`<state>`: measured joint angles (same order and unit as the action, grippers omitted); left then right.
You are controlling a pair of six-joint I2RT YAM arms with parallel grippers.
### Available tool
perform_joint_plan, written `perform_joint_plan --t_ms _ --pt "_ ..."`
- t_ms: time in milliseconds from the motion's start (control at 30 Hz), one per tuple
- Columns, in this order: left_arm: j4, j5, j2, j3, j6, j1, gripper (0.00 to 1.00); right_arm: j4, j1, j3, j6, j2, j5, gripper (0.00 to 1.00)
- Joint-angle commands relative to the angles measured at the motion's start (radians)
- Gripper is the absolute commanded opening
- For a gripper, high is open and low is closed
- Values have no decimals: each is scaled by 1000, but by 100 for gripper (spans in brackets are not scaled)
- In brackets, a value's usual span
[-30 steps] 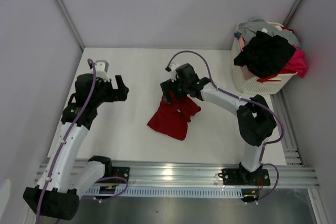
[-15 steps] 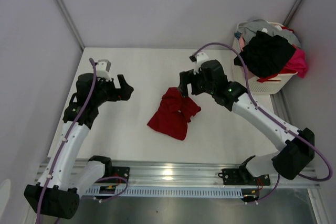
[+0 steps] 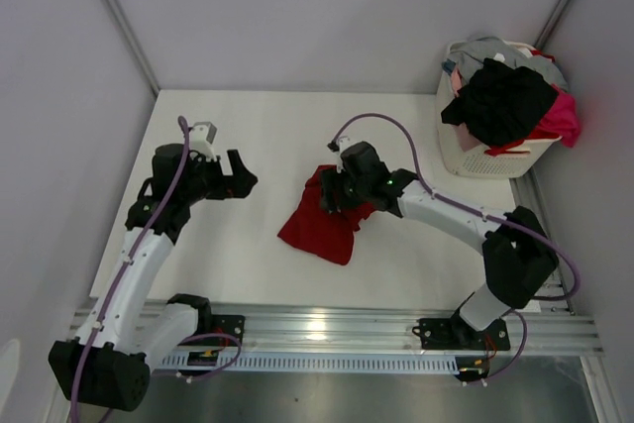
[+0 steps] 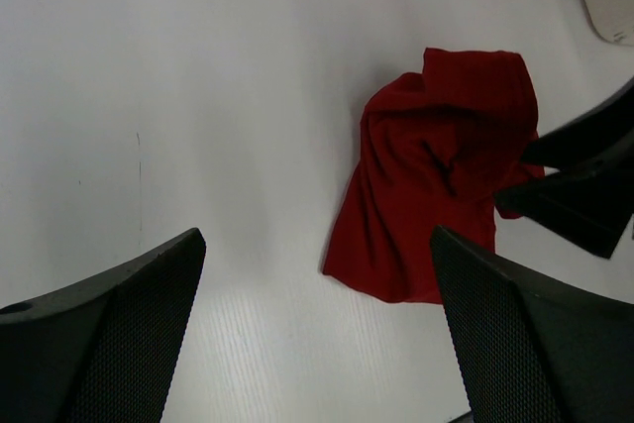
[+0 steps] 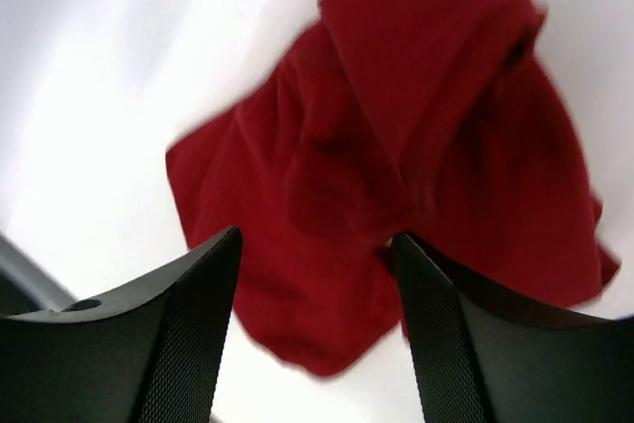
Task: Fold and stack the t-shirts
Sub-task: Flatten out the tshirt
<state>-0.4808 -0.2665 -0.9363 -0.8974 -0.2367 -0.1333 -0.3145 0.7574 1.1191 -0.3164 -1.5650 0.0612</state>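
Note:
A dark red t-shirt [image 3: 319, 225] lies crumpled on the white table [image 3: 248, 126], near its middle. My right gripper [image 3: 335, 195] is low over the shirt's upper right part. In the right wrist view its jaws [image 5: 317, 240] stand apart, astride a bunched fold of the red cloth [image 5: 396, 126]; this view is blurred. My left gripper [image 3: 241, 177] hovers wide open to the left of the shirt, with nothing between its fingers. The left wrist view shows the shirt [image 4: 436, 175] ahead and the right gripper's dark fingers [image 4: 584, 195] at its right edge.
A white laundry basket [image 3: 466, 154] stands at the table's back right corner, heaped with a black garment [image 3: 500, 101], a pink one [image 3: 565, 121] and a grey one [image 3: 485, 47]. Grey walls close in the table on the left, back and right.
The right arm swung out to the right, then came back down onto the shirt's upper part, and its jaws have narrowed. The left gripper edged slightly right, still wide open.

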Motion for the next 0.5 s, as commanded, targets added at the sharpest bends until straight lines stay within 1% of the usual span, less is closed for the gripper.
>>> perform_joint_plan --t_ms 0,67,100,133,200,233,300,333,400,433,467 --pt "8 -34 37 40 -32 4 99 80 -3 135 45 -99 -35 66" --pt "21 -46 45 81 -41 3 99 69 -4 180 62 -154 -60 54" --pt "22 -53 54 95 -44 3 99 57 -9 229 78 -182 -92 48" --pt "22 -54 56 101 -49 3 99 17 -9 254 85 -229 -110 36" --pt "25 -72 60 114 -44 3 99 -24 -20 295 97 -259 -129 16" --pt "28 -88 65 117 -36 3 99 -34 -21 324 102 -266 -129 0" --pt "51 -140 70 121 -20 -2 98 -66 -26 361 114 -259 -129 0" --pt "67 -195 79 127 -16 -8 98 -67 -24 390 131 -236 -114 0" --pt "119 -267 90 159 -15 -47 98 -28 -27 412 137 -205 -100 0" --pt "172 -287 88 167 -18 -75 98 -8 -29 416 151 -190 -74 0" --pt "192 -260 80 176 -19 -150 98 11 -29 432 154 -173 -74 0"
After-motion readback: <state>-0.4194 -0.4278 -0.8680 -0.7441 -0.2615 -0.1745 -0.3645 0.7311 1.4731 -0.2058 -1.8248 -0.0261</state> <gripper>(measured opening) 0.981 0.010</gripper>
